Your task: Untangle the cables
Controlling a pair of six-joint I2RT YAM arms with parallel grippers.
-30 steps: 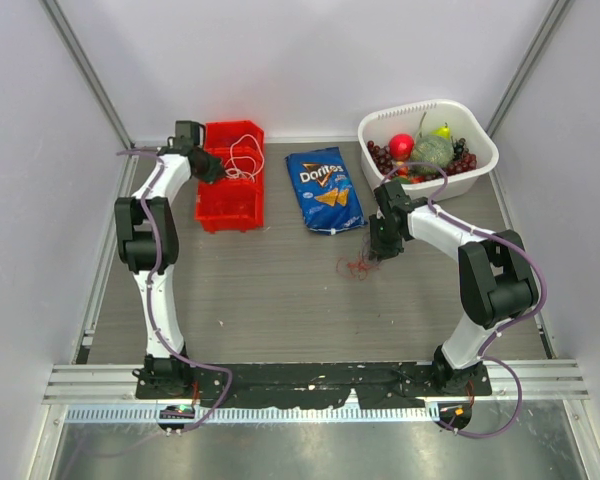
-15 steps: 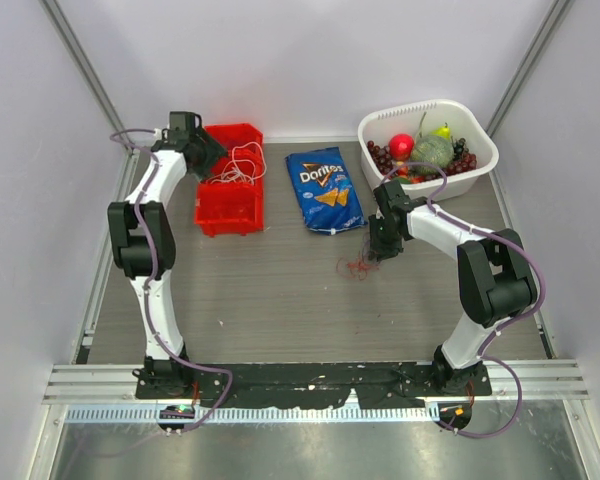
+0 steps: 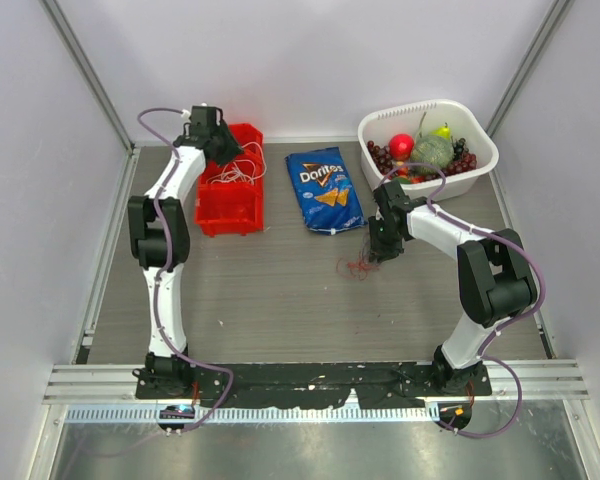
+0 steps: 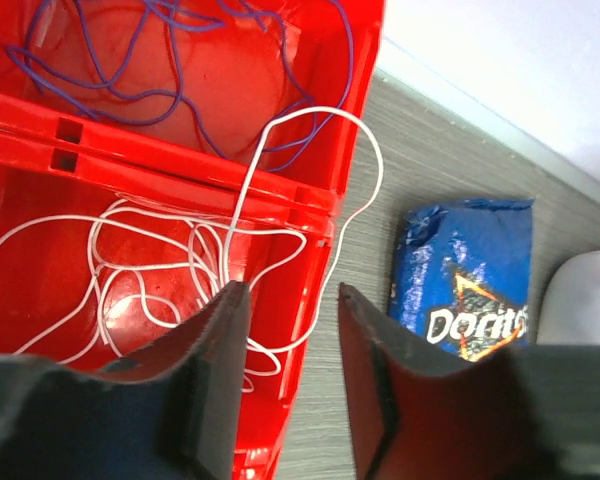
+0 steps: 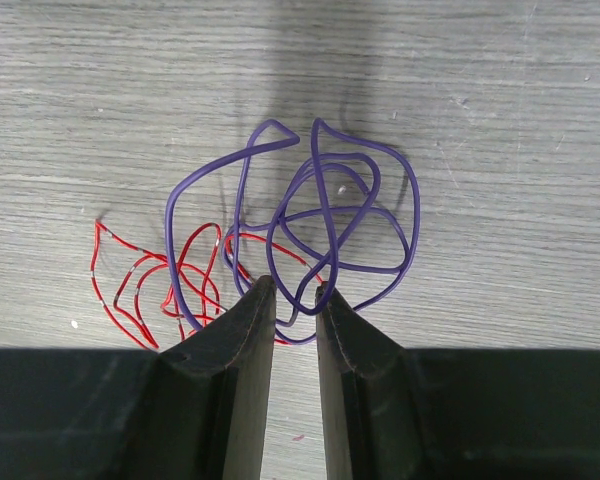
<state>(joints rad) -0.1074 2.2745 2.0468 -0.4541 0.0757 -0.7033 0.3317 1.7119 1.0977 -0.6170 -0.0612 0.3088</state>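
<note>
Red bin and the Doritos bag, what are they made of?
The red bin looks like hard molded plastic: it has glossy walls and neat square slots in its divider. The Doritos bag looks like thin printed plastic or foil film, as it is slightly shiny and crinkled along its end.

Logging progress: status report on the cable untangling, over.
Left gripper open above white cable in red bin. Right gripper slightly open astride purple cable, red cable crossing it. No obstruction seen.
</note>
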